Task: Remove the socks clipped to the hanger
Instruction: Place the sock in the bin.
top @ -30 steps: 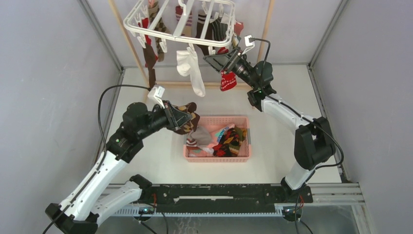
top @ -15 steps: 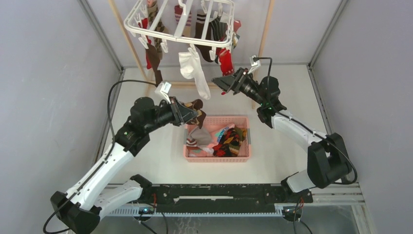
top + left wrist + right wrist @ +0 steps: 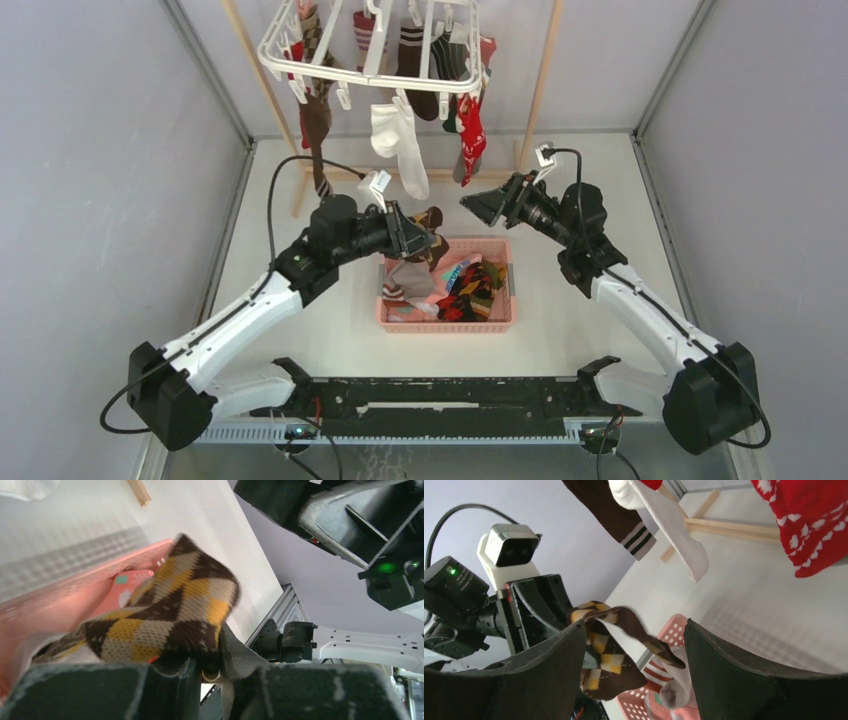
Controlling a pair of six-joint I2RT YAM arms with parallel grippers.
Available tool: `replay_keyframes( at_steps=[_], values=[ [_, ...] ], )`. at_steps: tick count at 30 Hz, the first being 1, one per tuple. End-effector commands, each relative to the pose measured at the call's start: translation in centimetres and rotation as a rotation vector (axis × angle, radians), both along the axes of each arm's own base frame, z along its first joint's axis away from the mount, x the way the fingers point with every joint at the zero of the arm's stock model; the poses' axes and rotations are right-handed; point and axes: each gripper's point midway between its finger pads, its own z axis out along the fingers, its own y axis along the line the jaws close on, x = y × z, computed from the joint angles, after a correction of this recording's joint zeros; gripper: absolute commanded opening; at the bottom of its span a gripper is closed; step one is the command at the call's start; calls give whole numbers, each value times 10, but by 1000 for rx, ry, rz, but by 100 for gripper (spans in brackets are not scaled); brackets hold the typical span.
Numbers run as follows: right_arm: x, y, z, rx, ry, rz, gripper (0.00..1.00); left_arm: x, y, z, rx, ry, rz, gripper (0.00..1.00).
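The white hanger [image 3: 372, 45] hangs at the top with socks clipped to it, among them a white sock [image 3: 398, 138], a red sock [image 3: 470, 125] and a dark brown sock [image 3: 318, 118]. My left gripper [image 3: 418, 234] is shut on a brown argyle sock [image 3: 432, 228] [image 3: 170, 615] above the pink basket's left end; the fabric is pinched between the fingers [image 3: 235, 647]. My right gripper [image 3: 478, 205] [image 3: 635, 630] stands open with nothing in it, below the red sock [image 3: 814, 525] and right of the argyle sock [image 3: 610, 652].
The pink basket [image 3: 447, 322] between the arms holds several loose socks. Light wooden rack poles [image 3: 536, 90] stand behind the hanger, with a foot bar on the table. Grey walls close in on both sides.
The left arm has carried the argyle sock rightwards over the basket. The right gripper has come down and to the right, away from the hanger. The red sock has swung back under the frame.
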Motion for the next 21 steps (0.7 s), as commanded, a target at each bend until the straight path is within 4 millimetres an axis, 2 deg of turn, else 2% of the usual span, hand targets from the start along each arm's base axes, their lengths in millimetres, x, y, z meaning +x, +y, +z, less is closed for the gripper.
replay_keyframes(
  at_steps=[1,7,21],
  values=[
    [-16,-12,-4,-82,-25,-6,79,9,-15,9,-32,-40,2,23],
    [-30,-18,-17,-110,-8,-3,79,16,-27,-27,-4,13,-5,31],
    [-43,-19,-53,-149,51,29,79,7,-24,-100,111,114,4,45]
  ],
)
